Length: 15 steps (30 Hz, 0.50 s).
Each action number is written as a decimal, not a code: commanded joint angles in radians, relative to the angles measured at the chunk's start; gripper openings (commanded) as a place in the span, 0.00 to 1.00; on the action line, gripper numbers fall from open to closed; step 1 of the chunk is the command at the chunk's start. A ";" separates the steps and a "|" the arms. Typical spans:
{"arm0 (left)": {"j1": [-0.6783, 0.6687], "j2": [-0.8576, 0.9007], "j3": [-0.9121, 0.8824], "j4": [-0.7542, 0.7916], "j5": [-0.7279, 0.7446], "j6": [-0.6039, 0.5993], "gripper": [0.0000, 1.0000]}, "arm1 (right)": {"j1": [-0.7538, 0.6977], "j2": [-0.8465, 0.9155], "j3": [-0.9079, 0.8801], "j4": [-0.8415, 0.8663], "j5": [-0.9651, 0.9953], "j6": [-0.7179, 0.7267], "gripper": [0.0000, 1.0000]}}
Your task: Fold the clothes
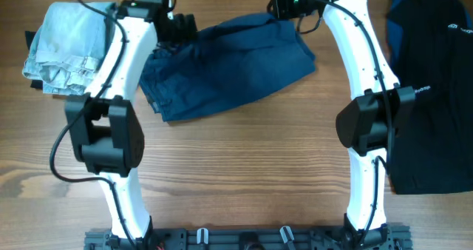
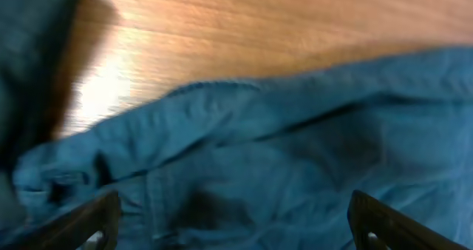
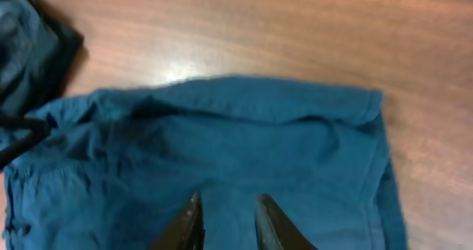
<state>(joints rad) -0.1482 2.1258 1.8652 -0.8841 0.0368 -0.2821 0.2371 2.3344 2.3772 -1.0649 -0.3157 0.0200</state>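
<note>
The dark navy-blue clothes [image 1: 229, 65] lie spread and rumpled on the wooden table at the far middle. My left gripper [image 1: 181, 28] is over their far left corner. In the left wrist view its fingers [image 2: 235, 213] are wide open with the fabric [image 2: 295, 146] just under them. My right gripper [image 1: 284, 4] is over the far right corner. In the right wrist view its fingers [image 3: 229, 205] stand a narrow gap apart above the flat cloth [image 3: 259, 139], with nothing pinched between them.
A pale blue denim piece [image 1: 66, 46] lies bunched at the far left. A black garment with small white logos [image 1: 429, 80] lies along the right edge. Bare wooden table [image 1: 244, 169] lies in front.
</note>
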 commanded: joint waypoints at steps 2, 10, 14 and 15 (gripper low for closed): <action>-0.011 0.003 0.014 0.007 0.014 0.036 0.97 | 0.017 0.091 -0.018 -0.047 0.013 -0.016 0.33; -0.078 0.003 0.014 -0.043 -0.099 0.126 0.96 | 0.011 0.168 -0.018 -0.033 0.175 0.089 0.57; -0.105 0.003 0.014 -0.034 -0.143 0.125 0.97 | -0.007 0.197 -0.019 0.013 0.214 0.114 0.57; -0.105 0.003 0.014 -0.033 -0.143 0.125 0.97 | -0.012 0.209 -0.021 0.022 0.238 0.116 0.57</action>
<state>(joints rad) -0.2470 2.1277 1.8656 -0.9218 -0.0597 -0.1841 0.2443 2.5031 2.3589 -1.0618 -0.1646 0.0944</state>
